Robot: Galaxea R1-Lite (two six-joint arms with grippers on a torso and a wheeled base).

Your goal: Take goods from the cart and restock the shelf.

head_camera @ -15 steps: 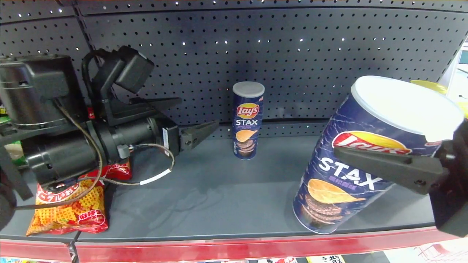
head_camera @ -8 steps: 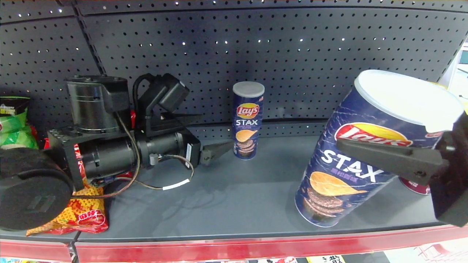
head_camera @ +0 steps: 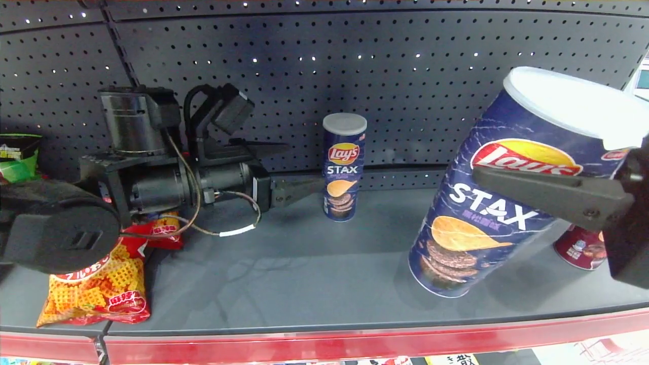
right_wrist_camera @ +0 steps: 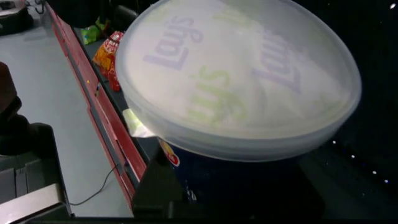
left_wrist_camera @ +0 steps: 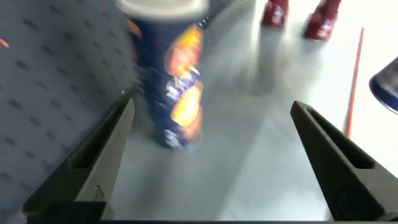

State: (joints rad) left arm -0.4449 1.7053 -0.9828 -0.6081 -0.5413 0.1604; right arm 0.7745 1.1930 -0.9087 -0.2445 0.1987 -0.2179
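A blue chips can (head_camera: 344,167) with a white lid stands upright at the back of the grey shelf (head_camera: 304,274). My left gripper (head_camera: 304,165) lies level just left of it, open, with nothing between its fingers. In the left wrist view that can (left_wrist_camera: 171,81) stands ahead, nearer one finger of the left gripper (left_wrist_camera: 211,155). My right gripper (head_camera: 507,172) is shut on a second blue chips can (head_camera: 456,238), held tilted with its base low over the shelf near the front right. Its white lid (right_wrist_camera: 242,81) faces the right wrist camera.
An orange-red snack bag (head_camera: 96,289) lies at the shelf's front left, under my left arm. A green bag (head_camera: 15,162) sits at the far left. A red can (head_camera: 583,248) stands behind the held can. The pegboard wall (head_camera: 405,76) backs the shelf, and a red lip (head_camera: 324,344) edges its front.
My left arm has pushed farther in and to the right, bringing its open fingers up beside the standing can. My right gripper has raised the held can, uncovering the red can behind it.
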